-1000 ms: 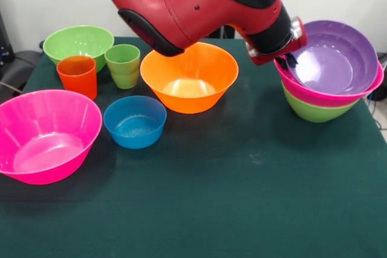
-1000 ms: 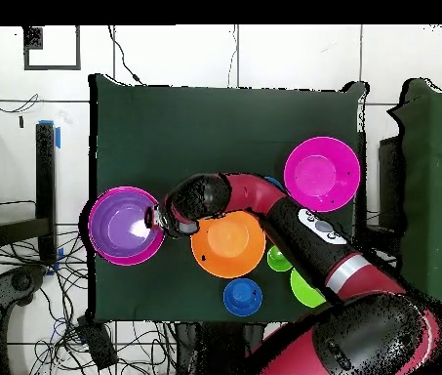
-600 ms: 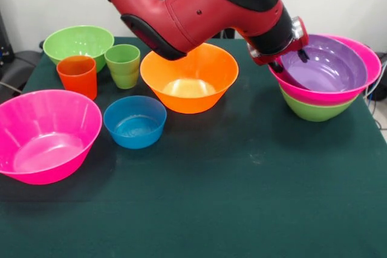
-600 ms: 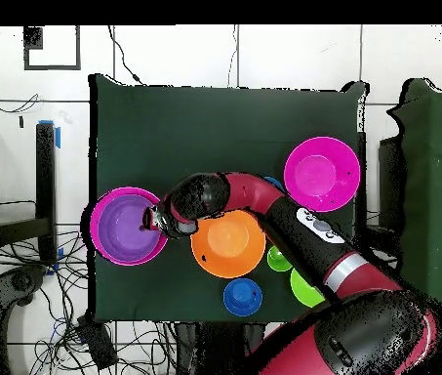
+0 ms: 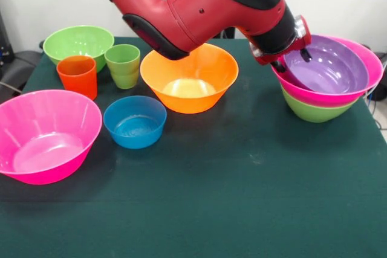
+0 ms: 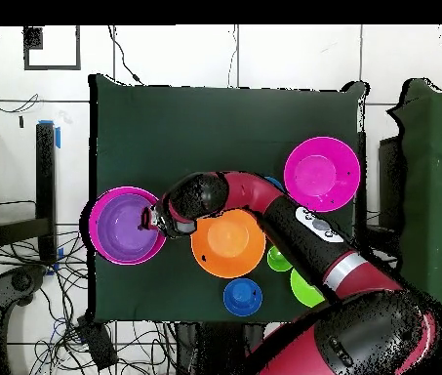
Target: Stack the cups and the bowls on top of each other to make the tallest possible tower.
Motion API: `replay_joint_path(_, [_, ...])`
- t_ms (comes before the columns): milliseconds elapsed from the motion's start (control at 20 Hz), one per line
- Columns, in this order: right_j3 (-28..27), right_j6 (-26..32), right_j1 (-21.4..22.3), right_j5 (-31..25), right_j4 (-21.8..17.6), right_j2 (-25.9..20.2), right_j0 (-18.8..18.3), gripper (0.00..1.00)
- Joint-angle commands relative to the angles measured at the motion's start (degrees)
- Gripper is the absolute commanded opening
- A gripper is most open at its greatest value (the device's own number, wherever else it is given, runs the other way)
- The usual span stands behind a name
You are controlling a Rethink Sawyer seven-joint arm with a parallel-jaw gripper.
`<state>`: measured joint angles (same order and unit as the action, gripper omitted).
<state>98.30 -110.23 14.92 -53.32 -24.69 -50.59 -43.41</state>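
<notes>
"Since you are building a tower, how far along are you?"

"I am stacking three so far: the purple bowl (image 5: pixel 329 64) is sitting in a pink bowl (image 5: pixel 363 86), and that is sitting in a green bowl (image 5: pixel 314 111). My gripper (image 5: pixel 289 60) is hanging at the purple bowl's rim, and it is letting go."

"What is left?"

"Beside the tower, the orange bowl (image 5: pixel 189 77), a blue bowl (image 5: pixel 135 121), another pink bowl (image 5: pixel 45 135), another green bowl (image 5: pixel 77 41) and two cups (image 5: pixel 77 75) are waiting. All are looking smooth, round and shiny."
</notes>
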Motion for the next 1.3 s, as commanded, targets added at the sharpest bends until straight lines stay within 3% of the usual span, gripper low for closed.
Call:
replay_joint_path(50, [-3.6,15.9,-1.5,-2.6,-3.6,-0.2,0.0,1.0])
replay_joint_path(400, [-0.4,13.0,4.2,-4.0,-2.6,-1.8,-0.2,1.0])
replay_joint_path(650, [3.3,9.9,17.1,-6.1,-0.7,-6.0,-1.1,1.0])
replay_joint_path(850, [4.2,8.2,24.5,-8.3,0.3,-7.1,-1.0,1.0])
replay_joint_path(1300, [5.7,6.8,31.9,-12.8,3.6,-7.5,-1.5,1.0])
